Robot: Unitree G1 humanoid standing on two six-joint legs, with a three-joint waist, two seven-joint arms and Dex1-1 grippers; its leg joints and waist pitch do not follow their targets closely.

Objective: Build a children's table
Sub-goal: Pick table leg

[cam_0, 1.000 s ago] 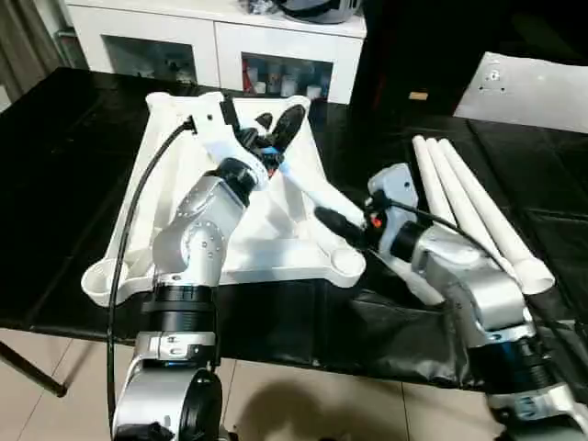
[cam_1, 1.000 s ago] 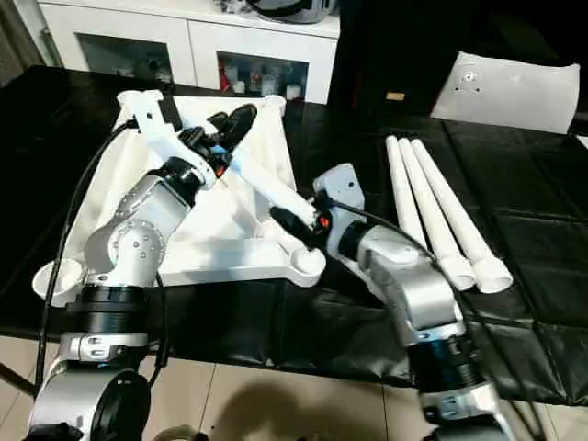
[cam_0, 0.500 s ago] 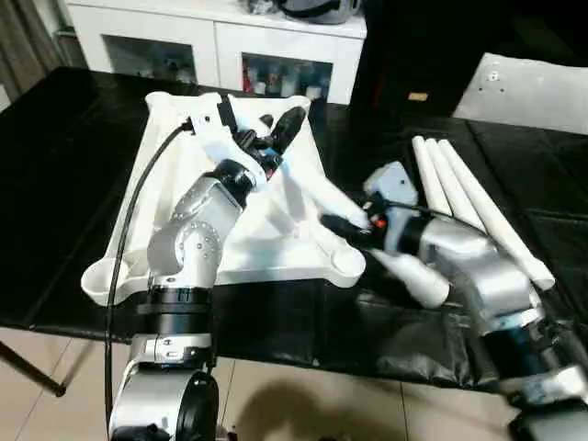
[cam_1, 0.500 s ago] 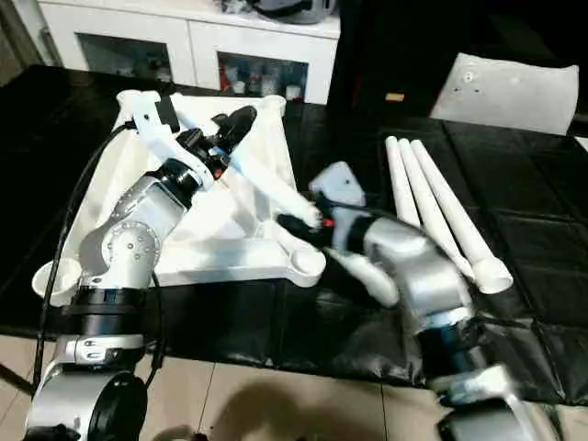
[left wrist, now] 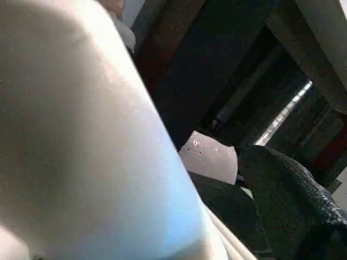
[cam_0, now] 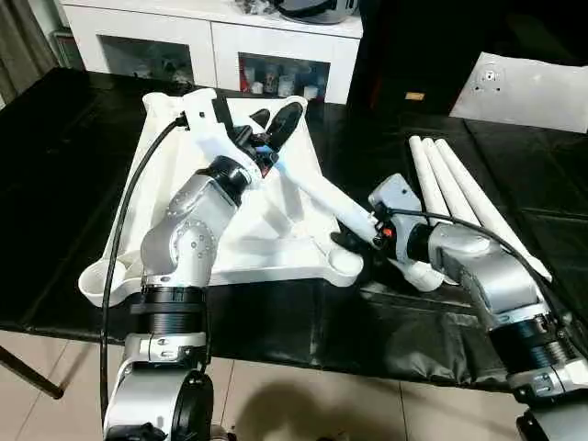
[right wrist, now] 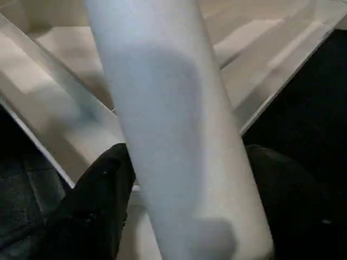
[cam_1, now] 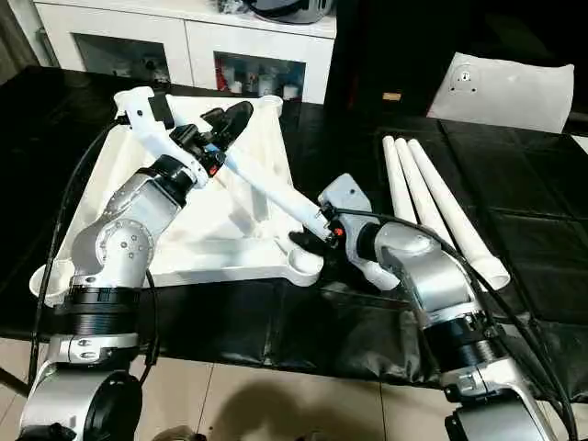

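Left eye view: the tabletop (cam_0: 165, 220) lies underside up on the black table (cam_0: 55, 147), so its corner sockets face upward for the legs. Three spare legs (cam_0: 459, 197) wait side by side to the robot's right (well apart from the tabletop). A fourth leg (cam_0: 317, 188) slants across the tabletop toward its near right socket (cam_0: 342, 264). The left gripper (cam_0: 268, 131) is open at this leg's upper part, presumably to steer it. The right gripper (cam_1: 317, 231) straddles the lower end, fingers (right wrist: 100, 189) either side; whether they press it cannot be told.
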